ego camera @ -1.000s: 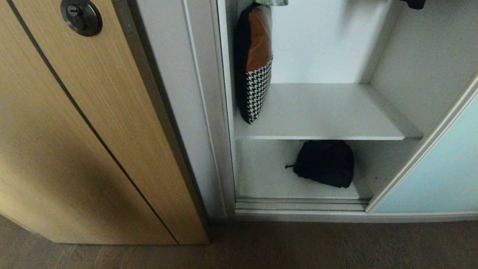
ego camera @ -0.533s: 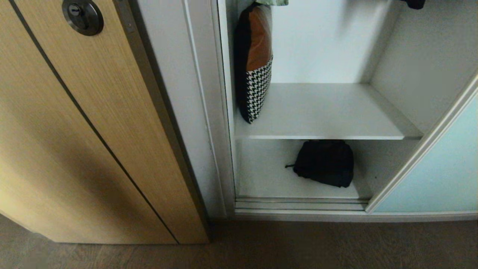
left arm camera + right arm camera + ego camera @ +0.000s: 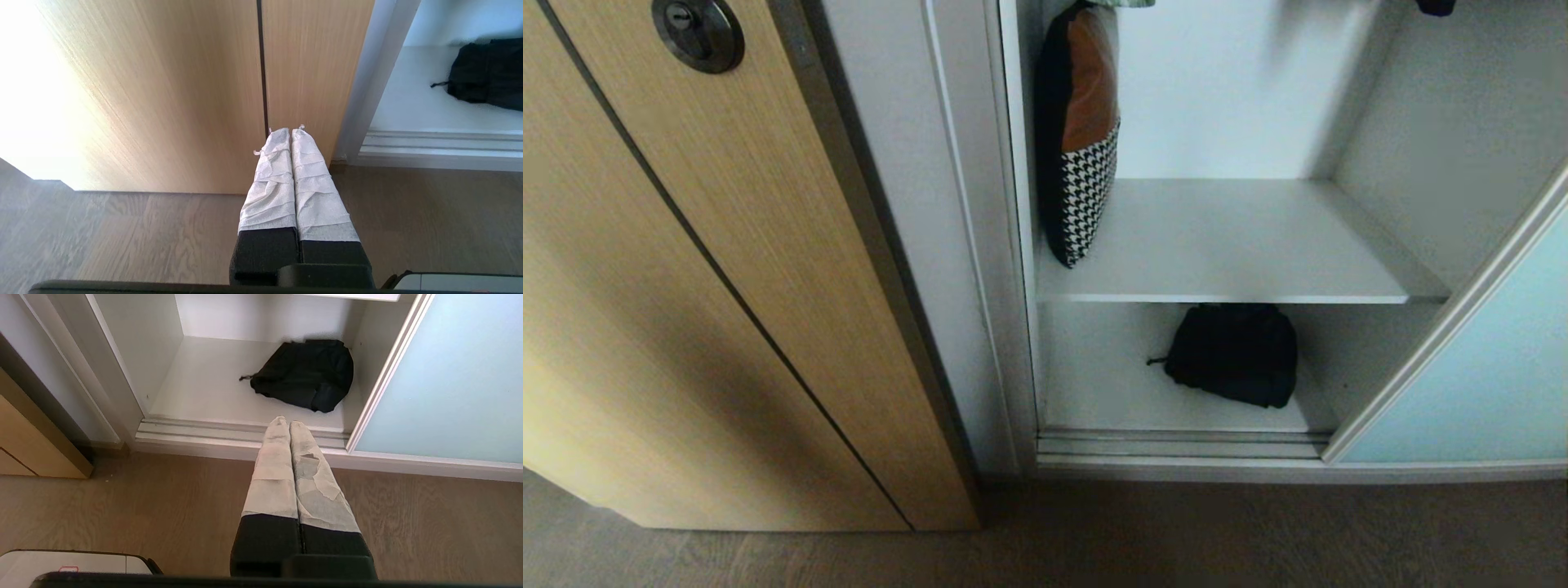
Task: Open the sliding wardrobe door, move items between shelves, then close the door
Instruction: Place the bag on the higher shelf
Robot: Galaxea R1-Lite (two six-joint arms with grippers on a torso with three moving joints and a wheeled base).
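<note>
While both arms hang low and parked, the right gripper (image 3: 289, 424) has its taped fingers pressed together on nothing, and the left gripper (image 3: 286, 134) is the same, closed and empty. Over the last second nothing in the wardrobe has shifted; only the head view has crept a touch, so the whole picture sits slightly higher, which reads as the robot settling its posture, not as work on the load. That leaves the task still short of the grasp, by the look of it. Just ahead of the right gripper, past the floor track (image 3: 241, 428), the black bag (image 3: 304, 373) lies on the bottom shelf (image 3: 196, 388), untouched. Above that, the upper shelf (image 3: 1233, 245) has bare room beside the houndstooth cushion (image 3: 1082, 139) leaning at its far side from the door. To the gripper's right, the sliding wardrobe door (image 3: 441, 375) is pushed aside, its frame close to the bag. Ahead of the left gripper is only the wood-grain door (image 3: 163, 81). The low upper shelf edge probably crowds any reach in from above.
</note>
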